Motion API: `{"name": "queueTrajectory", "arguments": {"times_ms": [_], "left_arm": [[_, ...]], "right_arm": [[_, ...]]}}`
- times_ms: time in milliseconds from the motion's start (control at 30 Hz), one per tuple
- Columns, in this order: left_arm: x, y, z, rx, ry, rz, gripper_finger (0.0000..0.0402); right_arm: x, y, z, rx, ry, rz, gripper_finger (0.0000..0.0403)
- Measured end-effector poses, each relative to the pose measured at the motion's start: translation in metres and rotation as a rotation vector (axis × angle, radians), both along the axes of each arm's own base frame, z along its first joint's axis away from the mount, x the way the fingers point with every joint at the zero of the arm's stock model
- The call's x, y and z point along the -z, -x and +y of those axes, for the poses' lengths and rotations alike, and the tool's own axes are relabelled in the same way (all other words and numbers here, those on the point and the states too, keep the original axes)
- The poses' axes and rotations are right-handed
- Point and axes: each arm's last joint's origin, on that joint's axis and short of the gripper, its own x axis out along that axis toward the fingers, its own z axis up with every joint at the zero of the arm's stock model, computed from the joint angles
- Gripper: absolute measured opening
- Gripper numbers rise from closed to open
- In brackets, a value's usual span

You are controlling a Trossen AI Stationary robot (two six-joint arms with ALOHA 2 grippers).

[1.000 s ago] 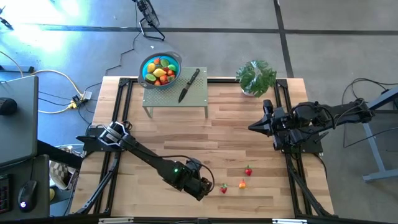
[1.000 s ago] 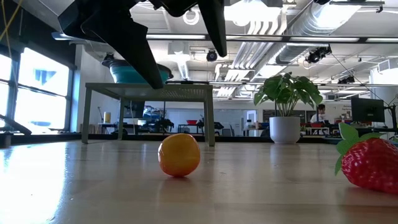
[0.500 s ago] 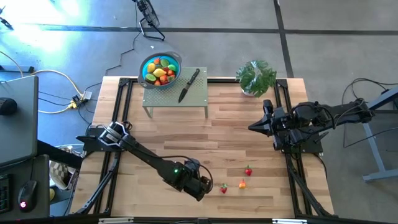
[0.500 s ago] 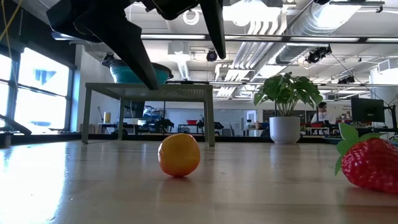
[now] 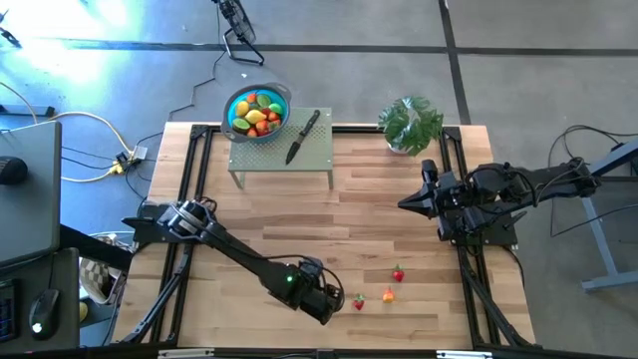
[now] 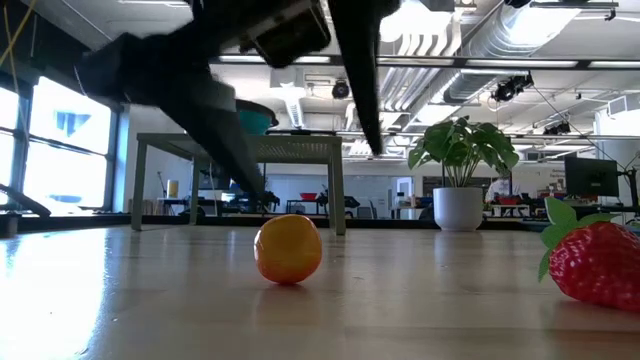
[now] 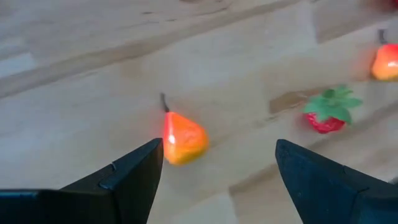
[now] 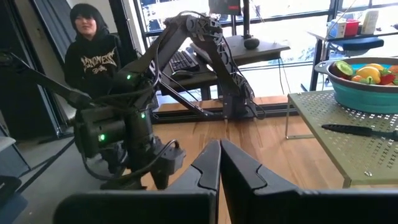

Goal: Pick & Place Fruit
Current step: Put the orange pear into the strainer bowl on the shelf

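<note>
Left tool [image 7: 214,162] wide open — empty — above fruit [image 7: 183,138].

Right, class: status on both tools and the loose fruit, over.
Left tool open, hovering over orange fruit. Right tool shut, parked at table's right edge. Strawberry nearby, nothing blocking.

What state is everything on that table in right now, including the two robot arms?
Left tool: open, low over the table near the loose fruit, holding nothing.
Right tool: shut, empty, parked at the right side.
Blue bowl: upright on the small stand, full of fruit.
Knife: lying flat on the stand.
Orange pear: lying on its side.
Strawberry: lying on the table.
Potted plant: upright.
</note>
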Motion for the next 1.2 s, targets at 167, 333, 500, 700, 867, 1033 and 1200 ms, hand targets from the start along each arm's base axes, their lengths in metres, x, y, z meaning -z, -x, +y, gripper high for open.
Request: {"name": "queueTrajectory", "arguments": {"times_ms": [167,333,500,700,867,1033,1200], "left_arm": [[0.012,-0.005,-0.003,-0.020,0.017,0.004,0.0301],[0.023,-0.007,-0.005,-0.032,0.033,0.019,0.0301],[0.031,-0.009,-0.007,-0.032,0.045,0.039,0.0301],[0.030,-0.009,-0.006,-0.052,0.043,0.032,0.0301],[0.030,-0.008,-0.005,-0.064,0.034,0.039,0.0301],[0.031,-0.007,-0.004,-0.084,0.023,0.039,0.0301],[0.031,-0.007,-0.005,-0.087,0.025,0.037,0.0301]], "right_arm": [[0.000,0.000,0.000,0.002,0.000,0.000,0.0004],[0.000,0.000,0.000,0.002,0.000,0.001,0.0004],[0.000,0.000,0.000,0.002,0.000,0.001,0.0004],[0.001,-0.001,0.000,0.002,0.001,0.005,0.0004],[0.001,-0.002,0.000,0.002,0.003,0.011,0.0004],[0.003,-0.004,0.001,0.002,0.008,0.024,0.0004],[0.003,-0.004,0.001,0.001,0.011,0.028,0.0004]]}}
